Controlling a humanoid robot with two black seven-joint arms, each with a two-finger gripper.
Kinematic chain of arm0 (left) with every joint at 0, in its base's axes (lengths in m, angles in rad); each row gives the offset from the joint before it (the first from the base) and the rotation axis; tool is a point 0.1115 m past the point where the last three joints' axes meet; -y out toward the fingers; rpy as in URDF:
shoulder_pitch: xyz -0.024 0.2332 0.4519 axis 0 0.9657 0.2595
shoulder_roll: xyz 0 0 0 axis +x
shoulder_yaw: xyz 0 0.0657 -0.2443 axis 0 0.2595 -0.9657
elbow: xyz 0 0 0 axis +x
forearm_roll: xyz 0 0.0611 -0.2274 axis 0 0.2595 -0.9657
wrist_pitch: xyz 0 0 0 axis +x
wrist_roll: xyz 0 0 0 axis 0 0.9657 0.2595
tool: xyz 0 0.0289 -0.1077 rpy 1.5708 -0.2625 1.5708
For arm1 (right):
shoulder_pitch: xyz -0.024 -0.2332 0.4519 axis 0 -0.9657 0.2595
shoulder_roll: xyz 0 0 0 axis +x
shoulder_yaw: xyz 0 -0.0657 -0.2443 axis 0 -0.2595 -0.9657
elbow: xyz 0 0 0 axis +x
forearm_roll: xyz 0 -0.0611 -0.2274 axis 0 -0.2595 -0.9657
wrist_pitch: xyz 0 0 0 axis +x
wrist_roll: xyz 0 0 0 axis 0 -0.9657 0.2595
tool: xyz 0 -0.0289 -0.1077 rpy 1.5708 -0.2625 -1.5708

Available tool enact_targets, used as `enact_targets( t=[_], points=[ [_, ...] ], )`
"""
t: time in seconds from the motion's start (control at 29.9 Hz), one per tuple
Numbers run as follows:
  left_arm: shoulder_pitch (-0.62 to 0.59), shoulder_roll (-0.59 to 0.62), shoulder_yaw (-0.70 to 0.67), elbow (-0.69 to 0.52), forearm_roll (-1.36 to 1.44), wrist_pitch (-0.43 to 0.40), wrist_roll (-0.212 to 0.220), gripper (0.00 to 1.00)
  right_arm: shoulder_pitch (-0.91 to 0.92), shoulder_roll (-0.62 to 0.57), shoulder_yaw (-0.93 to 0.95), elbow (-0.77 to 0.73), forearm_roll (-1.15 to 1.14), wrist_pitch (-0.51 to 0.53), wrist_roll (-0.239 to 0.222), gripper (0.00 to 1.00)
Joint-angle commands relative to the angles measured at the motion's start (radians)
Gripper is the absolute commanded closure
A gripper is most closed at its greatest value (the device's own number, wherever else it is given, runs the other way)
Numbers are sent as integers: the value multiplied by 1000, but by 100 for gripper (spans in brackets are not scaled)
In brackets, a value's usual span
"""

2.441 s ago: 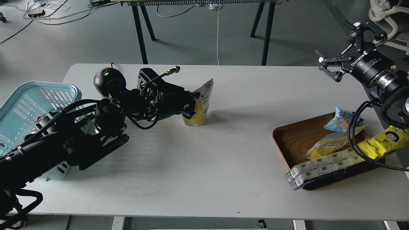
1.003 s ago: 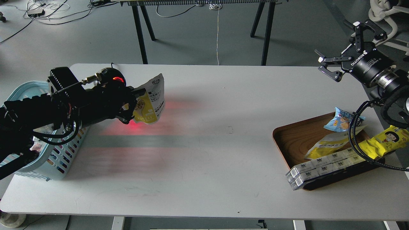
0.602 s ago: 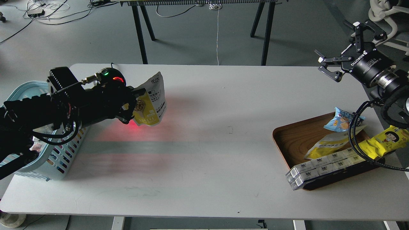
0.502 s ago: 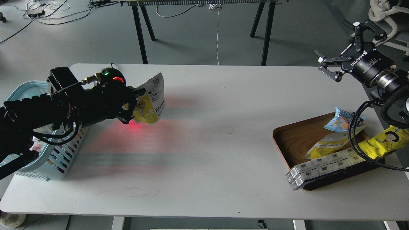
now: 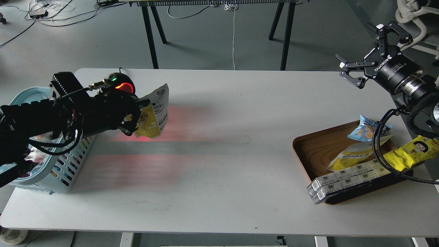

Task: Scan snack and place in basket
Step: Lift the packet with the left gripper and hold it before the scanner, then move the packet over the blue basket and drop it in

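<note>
The snack [image 5: 153,115], a yellow and white pouch, hangs tilted above the table's left side. My left gripper [image 5: 134,115] is shut on its left edge. A black scanner [image 5: 120,84] with green and red lights stands right behind the gripper, and red light falls on the table beside the pouch. The light blue basket [image 5: 61,164] sits at the table's left edge, mostly hidden under my left arm. My right gripper [image 5: 365,56] is open and empty, raised past the table's far right corner.
A brown wooden tray [image 5: 319,147] at the right holds a small blue packet [image 5: 365,130], a long yellow wrapper with a cartoon girl [image 5: 411,152], another yellow and white pouch [image 5: 353,156] and a row of clear boxes [image 5: 343,180]. Table legs stand behind.
My left gripper carried the pouch from the table's middle leftward to the scanner, then slightly further left, ending higher. The scanner's red light came on. My right gripper barely moved.
</note>
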Motion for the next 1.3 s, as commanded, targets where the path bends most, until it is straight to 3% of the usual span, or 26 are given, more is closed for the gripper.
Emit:
enact_targets(
  t=[0.0, 0.64, 0.77, 1.27],
  points=[
    [-1, 1, 2, 0, 0, -14, -5, 100, 0, -1, 0, 0, 0, 0, -2, 2],
    [-47, 30, 3, -8, 0, -40, -23, 100, 5, -8, 2, 0, 0, 0, -2, 2],
    [-47, 101, 0, -8, 0, -21, -43, 100, 5, -6, 0, 0, 0, 0, -2, 2],
    [-79, 435, -44, -23, 0, 176, -103, 100, 11, 0, 0, 0, 0, 0, -5, 2]
  ],
)
